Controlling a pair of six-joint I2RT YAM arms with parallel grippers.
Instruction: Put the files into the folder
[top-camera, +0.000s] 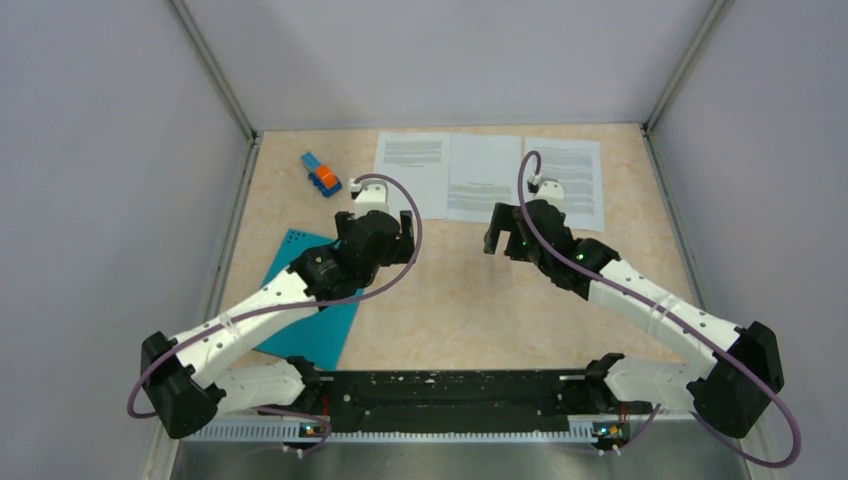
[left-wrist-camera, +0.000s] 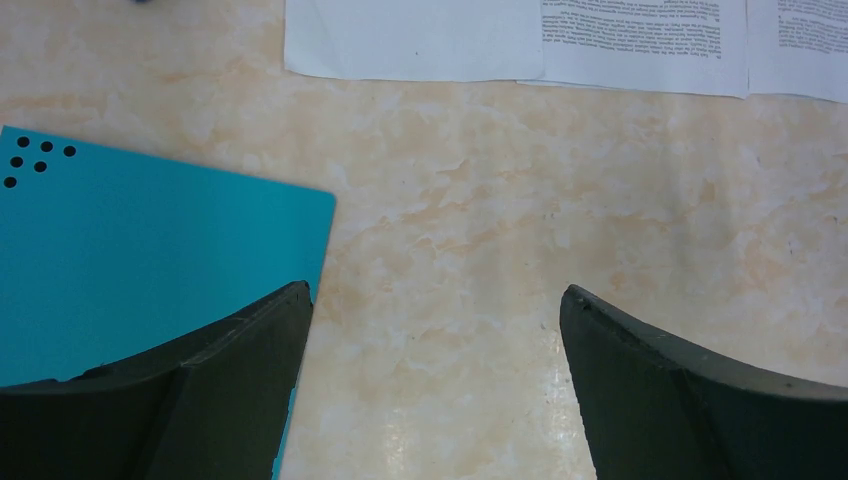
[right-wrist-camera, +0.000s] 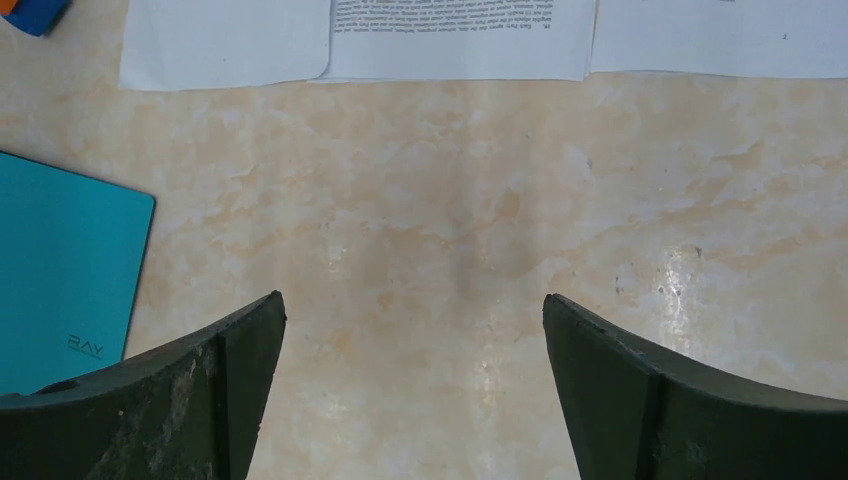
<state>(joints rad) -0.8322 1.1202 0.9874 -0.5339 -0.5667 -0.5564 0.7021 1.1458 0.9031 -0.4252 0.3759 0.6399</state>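
Files (top-camera: 485, 178) line the marbled table (top-camera: 450, 300) by its far wall (top-camera: 450, 60); left fingers (left-wrist-camera: 200, 390) and right fingers (right-wrist-camera: 180, 400) gape wide.

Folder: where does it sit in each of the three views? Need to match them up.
Top external: the folder is at left, lying flat, partly under the left arm.
Left wrist: left side of the picture, dotted corner at its upper left.
Right wrist: left edge, only one corner showing.
Shared landmark: the row of papers, at the top of all three views.
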